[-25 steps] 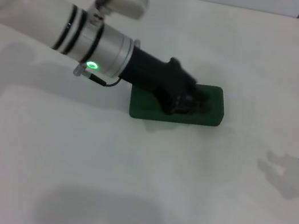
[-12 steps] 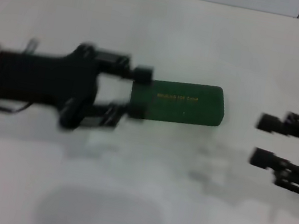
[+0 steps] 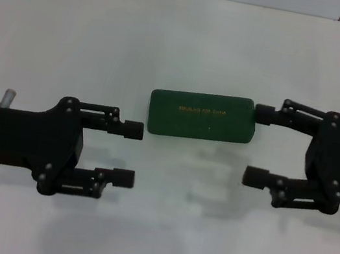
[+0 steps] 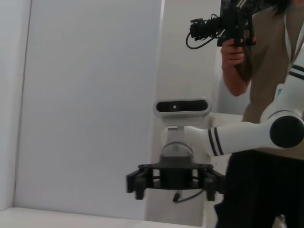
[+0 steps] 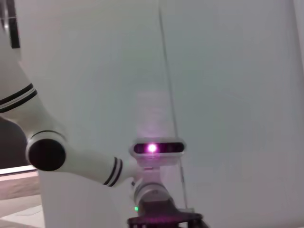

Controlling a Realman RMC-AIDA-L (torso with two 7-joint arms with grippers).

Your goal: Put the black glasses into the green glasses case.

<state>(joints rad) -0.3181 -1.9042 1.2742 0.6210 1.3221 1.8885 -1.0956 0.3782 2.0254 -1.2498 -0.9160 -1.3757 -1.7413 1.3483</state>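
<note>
From the head view, the green glasses case [image 3: 200, 115] lies shut on the white table [image 3: 192, 39], gold lettering on its lid facing up; the black glasses are not visible in any view. The left gripper [image 3: 130, 153] hovers near the case's left end with its jaws spread wide, empty, its upper fingertip just beside the case's corner. The right gripper [image 3: 259, 145] faces it from the other side, jaws also wide and empty, its upper fingertip at the case's right end. The left wrist view shows instead the right gripper [image 4: 175, 182] head-on, and a person [image 4: 266, 71] behind holding a camera [image 4: 223, 26]. The right wrist view shows the left arm [image 5: 71, 156] against a pale wall.
</note>
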